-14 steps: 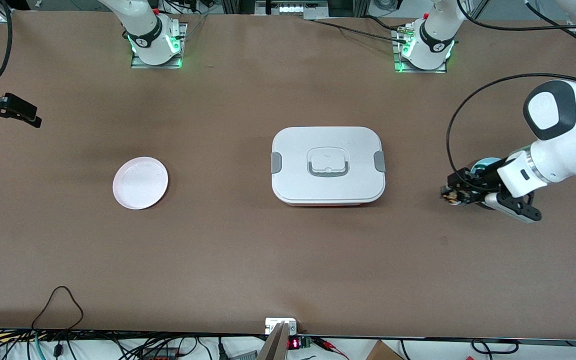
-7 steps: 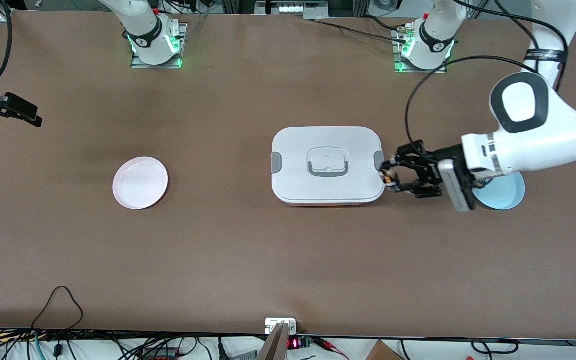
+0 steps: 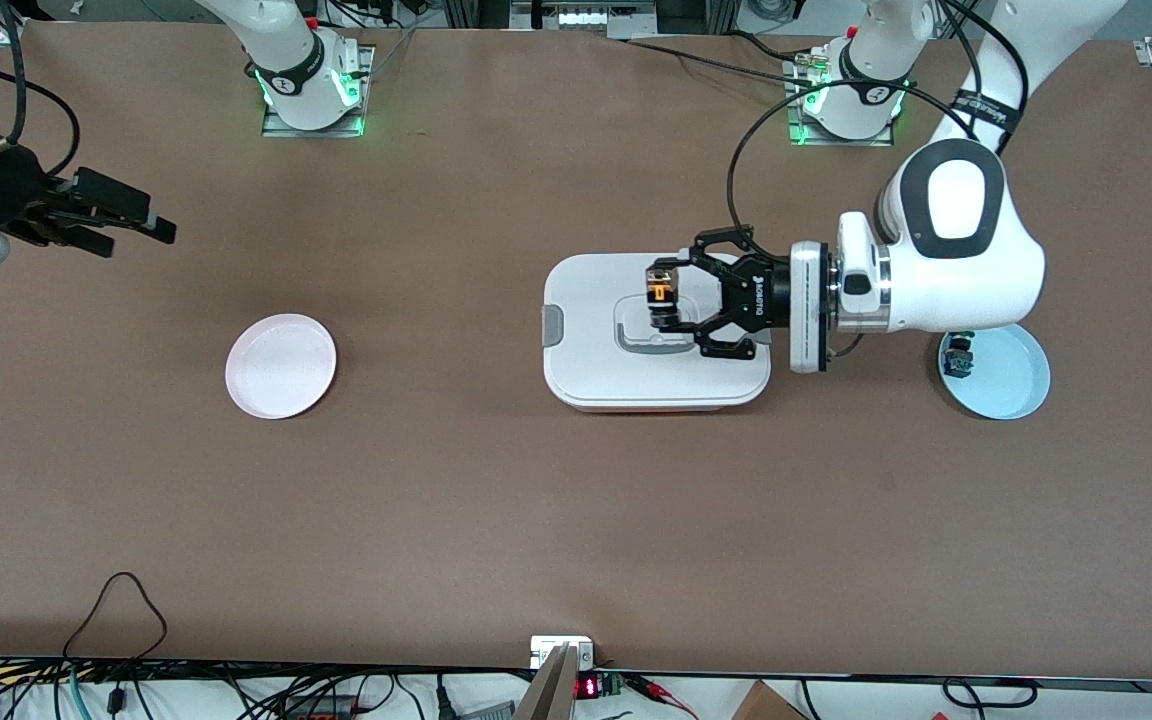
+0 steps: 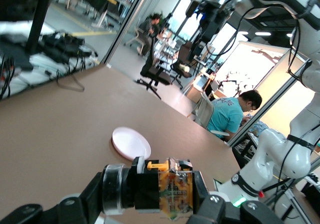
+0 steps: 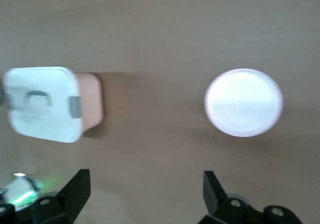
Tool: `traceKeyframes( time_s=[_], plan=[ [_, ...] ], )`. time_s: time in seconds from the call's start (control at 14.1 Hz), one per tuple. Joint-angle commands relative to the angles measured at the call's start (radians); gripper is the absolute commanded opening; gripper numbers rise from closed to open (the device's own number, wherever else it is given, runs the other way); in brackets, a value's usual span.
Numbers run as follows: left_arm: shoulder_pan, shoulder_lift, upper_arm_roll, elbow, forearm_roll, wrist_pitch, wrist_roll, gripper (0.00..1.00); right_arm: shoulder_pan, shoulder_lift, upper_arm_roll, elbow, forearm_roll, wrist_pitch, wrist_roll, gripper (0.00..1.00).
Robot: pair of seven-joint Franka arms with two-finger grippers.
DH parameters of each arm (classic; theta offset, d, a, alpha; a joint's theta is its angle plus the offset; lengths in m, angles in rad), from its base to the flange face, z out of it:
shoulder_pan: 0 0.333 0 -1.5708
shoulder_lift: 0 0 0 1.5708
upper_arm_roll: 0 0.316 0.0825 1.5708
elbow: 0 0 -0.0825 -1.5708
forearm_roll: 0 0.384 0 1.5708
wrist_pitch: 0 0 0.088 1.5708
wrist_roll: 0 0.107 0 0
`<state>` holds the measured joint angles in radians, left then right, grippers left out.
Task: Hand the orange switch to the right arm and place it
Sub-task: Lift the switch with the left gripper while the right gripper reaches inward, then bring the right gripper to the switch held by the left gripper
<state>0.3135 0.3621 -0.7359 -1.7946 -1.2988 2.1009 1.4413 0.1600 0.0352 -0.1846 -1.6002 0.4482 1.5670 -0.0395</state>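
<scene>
The left hand (image 3: pixel 664 298) pinches the orange switch (image 3: pixel 658 287) in the air over the white lidded box (image 3: pixel 596 375); the right hand (image 3: pixel 121 220) hangs with fingers spread over the bench (image 3: pixel 536 520) at its own end, well apart from it. The risk I judge greatest is the handover: the switch's middle is free for a second grip, but it is held in the air, so an early release could drop it onto the lid. White lettering on the left hand's body seems to read "ROBOTIQ", though it is small.
</scene>
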Motion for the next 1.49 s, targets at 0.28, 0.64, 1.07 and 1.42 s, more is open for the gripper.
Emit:
traceKeyframes(
  time_s=[0.28,0.64,1.07,1.42],
  plan=[
    [-0.138,0.011,-0.005,-0.006,-0.307,0.117,0.402,0.05,0.021,0.046,-0.003,-0.120,0.534,0.019,0.020,1.00],
    [-0.169,0.009,-0.005,-0.029,-0.416,0.105,0.574,0.05,0.088,0.101,-0.003,-0.274,0.880,0.021,-0.069,1.00],
    [-0.261,0.073,0.000,0.024,-0.424,0.137,0.584,0.05,0.251,0.173,-0.003,-0.271,1.062,0.031,-0.099,1.00],
    [-0.300,0.080,0.000,0.043,-0.448,0.208,0.584,0.05,0.316,0.229,-0.003,-0.274,1.190,0.041,-0.174,1.00]
  ],
)
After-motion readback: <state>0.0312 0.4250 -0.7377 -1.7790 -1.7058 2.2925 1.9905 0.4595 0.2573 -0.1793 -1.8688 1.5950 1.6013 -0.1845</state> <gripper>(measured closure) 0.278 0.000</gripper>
